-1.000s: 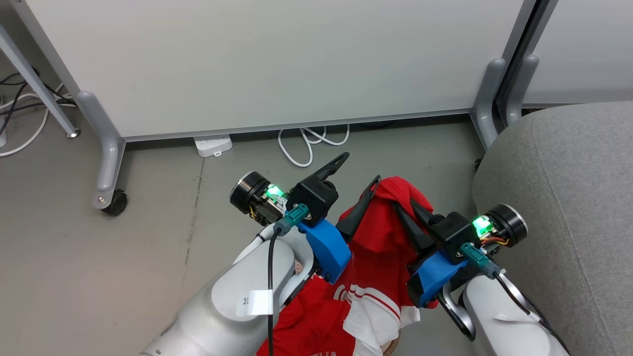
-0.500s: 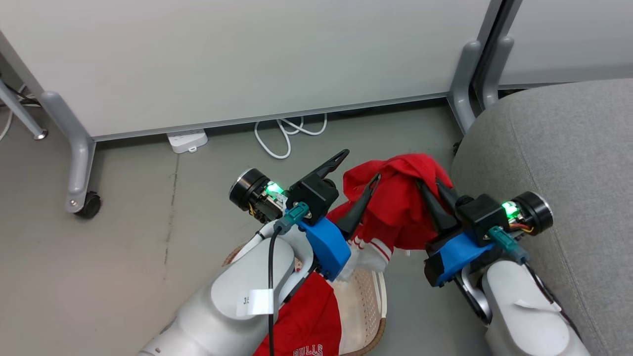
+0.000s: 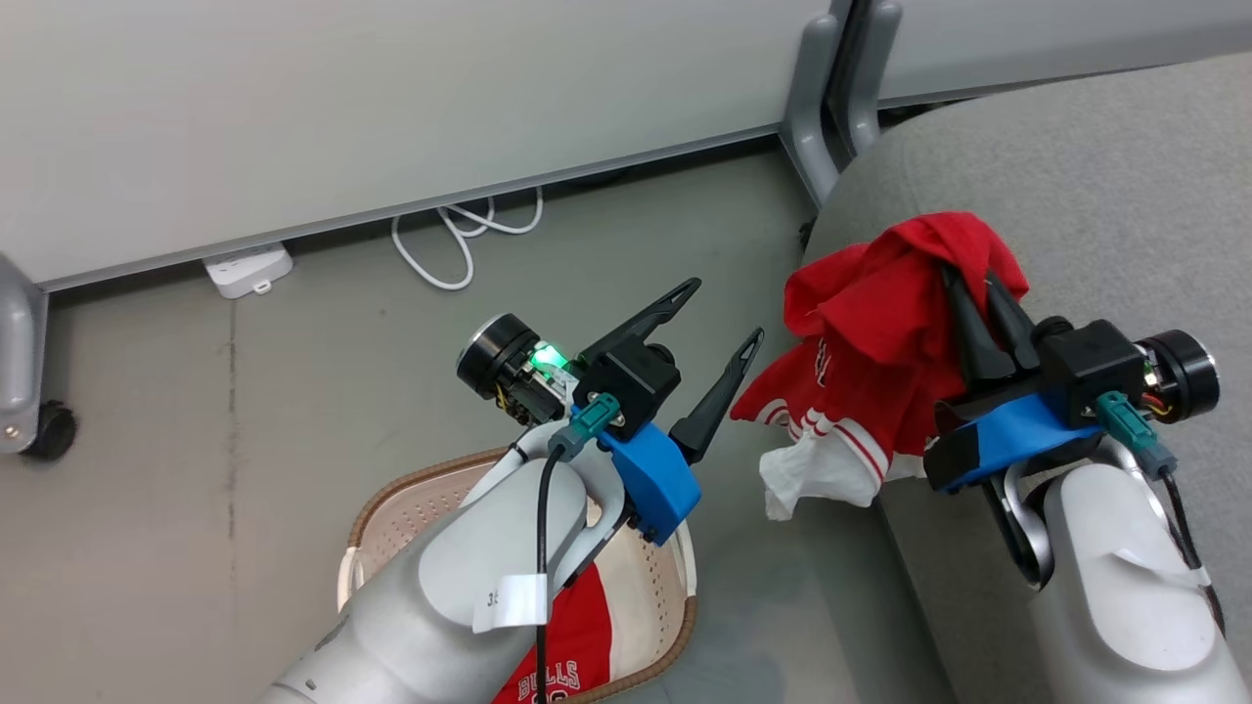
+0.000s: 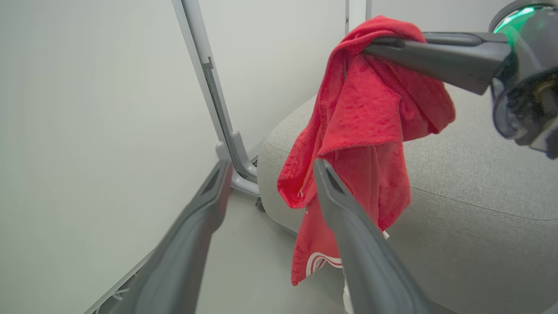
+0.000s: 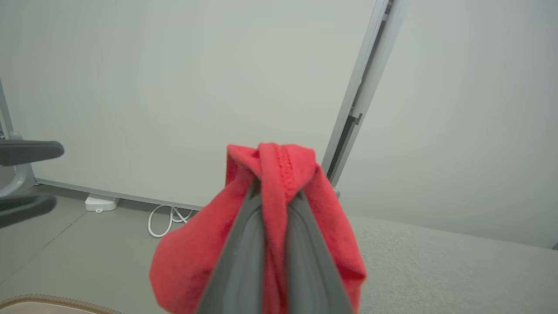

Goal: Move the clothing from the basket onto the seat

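My right gripper [image 3: 968, 274] is shut on a bunched red garment with white trim [image 3: 871, 332], which hangs over the left edge of the grey seat [image 3: 1076, 166]. In the right wrist view the fabric [image 5: 187, 257] is pinched between the fingers and drapes around them. My left gripper [image 3: 726, 309] stands open and empty above the floor, just left of the hanging garment [image 4: 366, 113]. The cream basket [image 3: 391, 489] lies under my left forearm. A red "BULLS" jersey [image 3: 577, 626] lies inside it.
White partition panels stand behind on grey legs, one with a caster [image 3: 44, 430]. A grey post pair [image 3: 831, 108] stands by the seat's corner. A white power strip [image 3: 245, 269] and a looped cable [image 3: 460, 235] lie on the grey floor.
The head view has swung to the right. My right gripper has carried the red garment from above the basket to the right, over the seat's edge. The left gripper has stayed open.
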